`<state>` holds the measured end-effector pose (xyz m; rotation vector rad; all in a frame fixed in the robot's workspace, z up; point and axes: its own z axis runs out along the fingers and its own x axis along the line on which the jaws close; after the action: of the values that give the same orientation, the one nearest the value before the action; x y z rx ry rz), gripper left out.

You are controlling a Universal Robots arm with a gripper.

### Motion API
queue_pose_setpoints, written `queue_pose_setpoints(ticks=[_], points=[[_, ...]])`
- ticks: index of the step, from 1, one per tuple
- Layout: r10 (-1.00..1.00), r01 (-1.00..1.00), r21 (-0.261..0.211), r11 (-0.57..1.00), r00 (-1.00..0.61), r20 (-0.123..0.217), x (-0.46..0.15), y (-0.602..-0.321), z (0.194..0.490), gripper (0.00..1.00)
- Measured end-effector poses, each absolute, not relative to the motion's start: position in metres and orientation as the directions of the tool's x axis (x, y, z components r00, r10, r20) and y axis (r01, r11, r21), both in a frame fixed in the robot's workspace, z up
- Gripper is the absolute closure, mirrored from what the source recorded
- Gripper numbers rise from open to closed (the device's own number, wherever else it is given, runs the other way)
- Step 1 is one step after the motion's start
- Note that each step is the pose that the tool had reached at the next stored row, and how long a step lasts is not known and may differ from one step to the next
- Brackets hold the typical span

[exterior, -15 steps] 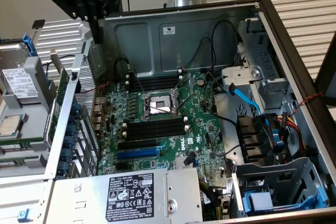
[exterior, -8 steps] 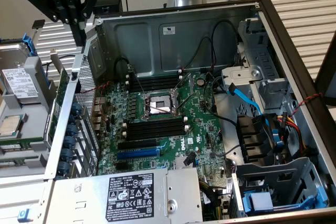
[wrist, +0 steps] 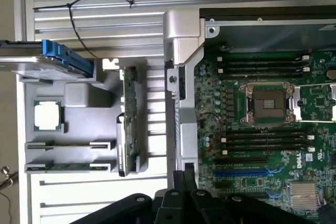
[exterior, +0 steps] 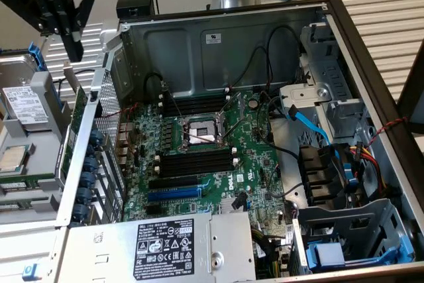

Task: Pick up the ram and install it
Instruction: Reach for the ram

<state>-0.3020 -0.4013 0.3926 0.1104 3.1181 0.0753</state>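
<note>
The ram [wrist: 128, 119] is a thin green stick standing on edge in a grey holder [wrist: 79, 100], just outside the open computer case. In the exterior view the ram [exterior: 79, 116] stands at the exterior view's left, beside the case's side wall. My black gripper [exterior: 73, 51] hangs in the air off to the side of it, apart from it, fingers shut with nothing between them. In the wrist view the gripper [wrist: 184, 178] shows as two dark fingers pressed together. The black memory slots [exterior: 199, 160] with white end clips lie on the green motherboard [exterior: 255, 157] inside the case.
The holder also carries a loose processor chip [wrist: 48, 115] and a hard drive [wrist: 47, 59] with a blue bracket. The case's metal walls [exterior: 218, 38] rise around the motherboard. Cables, a blue data cable [exterior: 311, 124] and a power supply [exterior: 165, 246] crowd the case.
</note>
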Motion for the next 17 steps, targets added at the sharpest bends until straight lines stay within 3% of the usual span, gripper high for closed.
queue_pose_setpoints(ticks=[17], points=[[0.071, 0.07, 0.05, 0.996, -0.997, -0.019, -0.369, -0.404, 0.393, 0.89]])
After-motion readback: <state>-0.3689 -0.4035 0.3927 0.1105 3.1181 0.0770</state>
